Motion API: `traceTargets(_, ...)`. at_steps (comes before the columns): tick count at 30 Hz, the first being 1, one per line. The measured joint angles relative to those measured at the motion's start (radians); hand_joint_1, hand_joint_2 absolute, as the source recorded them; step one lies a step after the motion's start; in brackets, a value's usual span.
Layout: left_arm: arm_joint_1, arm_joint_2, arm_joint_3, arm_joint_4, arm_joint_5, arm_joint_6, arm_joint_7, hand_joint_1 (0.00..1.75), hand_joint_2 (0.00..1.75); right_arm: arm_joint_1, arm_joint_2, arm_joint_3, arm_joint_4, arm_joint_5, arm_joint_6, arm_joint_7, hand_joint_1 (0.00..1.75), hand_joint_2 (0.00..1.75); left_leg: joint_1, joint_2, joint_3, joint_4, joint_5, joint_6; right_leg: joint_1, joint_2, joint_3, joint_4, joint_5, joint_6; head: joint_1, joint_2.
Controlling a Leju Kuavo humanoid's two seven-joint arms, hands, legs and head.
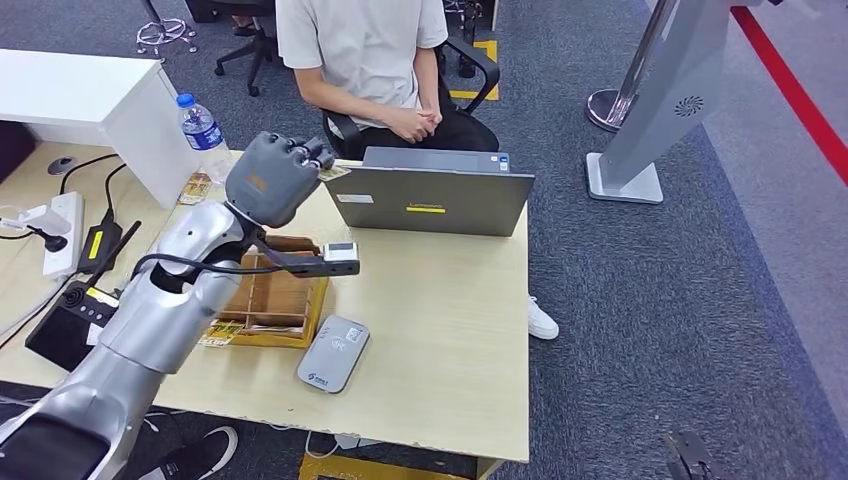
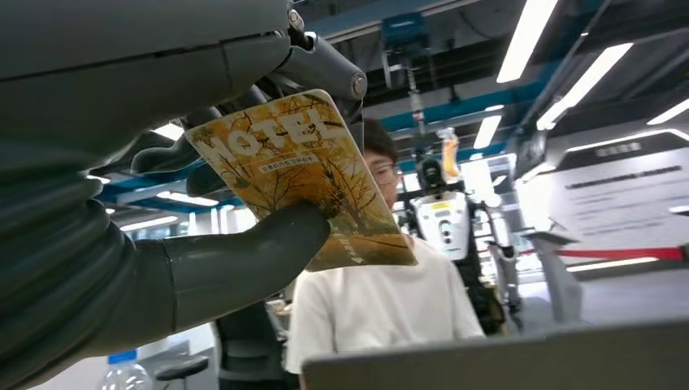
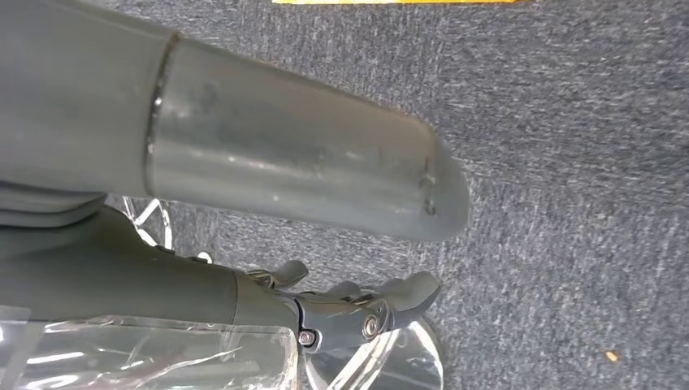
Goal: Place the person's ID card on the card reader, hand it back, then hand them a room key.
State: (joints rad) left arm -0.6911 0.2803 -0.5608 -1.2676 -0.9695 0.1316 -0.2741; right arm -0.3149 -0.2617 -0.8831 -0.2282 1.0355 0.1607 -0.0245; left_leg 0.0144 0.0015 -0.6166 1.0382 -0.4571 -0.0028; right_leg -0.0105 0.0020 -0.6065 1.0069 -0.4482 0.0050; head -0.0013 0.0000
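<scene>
My left hand is raised over the desk's far left side, towards the seated person. It pinches a room key card between thumb and fingers: a yellow autumn-leaf card printed "HOTEL"; its edge pokes out beside the fingers. The person's hands lie clasped in their lap behind the laptop. The grey card reader lies near the desk's front edge, nothing on it. My right hand hangs over the carpet, holding nothing, thumb apart from the fingers.
A grey laptop stands open between me and the person. A wooden card tray sits under my left forearm. A water bottle, power strip and black device crowd the desk's left. A grey stand is at right.
</scene>
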Motion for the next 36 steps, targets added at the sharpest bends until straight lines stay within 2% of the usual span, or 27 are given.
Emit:
traceTargets(6,0.017,0.014,-0.105,-0.039,0.014,-0.049,-0.019,1.75,1.75,0.002,-0.002,-0.003,0.0,0.006,0.006,0.011,0.0,0.0,0.0,-0.001,0.0,0.0,0.001,0.0,0.0,-0.001,0.001,0.0,0.0,0.0,0.0,0.0)
traceTargets(12,0.024,0.013,-0.166,-0.038,0.015,-0.086,-0.022,1.75,1.75,0.001,-0.003,-0.003,0.0,0.012,0.01,0.013,0.0,0.0,0.0,0.0,0.001,0.0,0.001,0.001,0.0,-0.001,0.0,0.0,0.0,0.0,0.0,0.0)
traceTargets(18,0.039,-0.024,-0.265,0.042,0.02,-0.157,-0.038,1.75,1.75,-0.017,-0.003,-0.002,0.0,0.026,0.018,0.028,0.0,0.0,-0.001,-0.001,0.0,0.0,0.001,0.001,-0.001,-0.001,0.0,0.0,0.0,0.0,0.0,0.0)
traceTargets(21,0.056,-0.02,-0.324,0.077,0.052,-0.186,-0.063,1.75,1.75,-0.02,-0.004,-0.002,0.0,0.027,0.018,0.032,0.0,0.0,-0.001,0.0,0.0,0.0,0.0,0.001,-0.001,0.0,0.0,0.0,0.0,0.0,0.001,0.0)
traceTargets(25,0.077,0.044,-0.378,0.074,0.093,-0.195,-0.075,1.75,1.75,-0.016,-0.009,-0.002,0.0,0.019,0.018,0.026,0.0,0.0,-0.001,0.0,0.001,-0.001,0.0,0.001,-0.001,0.0,0.0,0.0,0.0,0.0,0.0,0.0)
traceTargets(31,0.164,0.182,-0.397,-0.001,0.105,-0.127,-0.07,1.75,1.75,0.015,-0.028,-0.004,0.0,0.001,0.017,0.005,0.0,0.0,-0.001,0.0,0.001,-0.002,0.0,0.001,-0.001,0.0,-0.001,0.001,-0.001,-0.001,0.0,0.0)
traceTargets(36,0.229,0.248,-0.398,-0.05,0.104,-0.103,-0.06,1.75,1.75,0.026,-0.035,-0.004,0.0,0.0,0.018,-0.002,0.0,0.0,-0.001,0.0,0.001,-0.002,0.0,0.001,-0.002,0.0,0.0,0.0,-0.001,0.0,0.001,0.0)
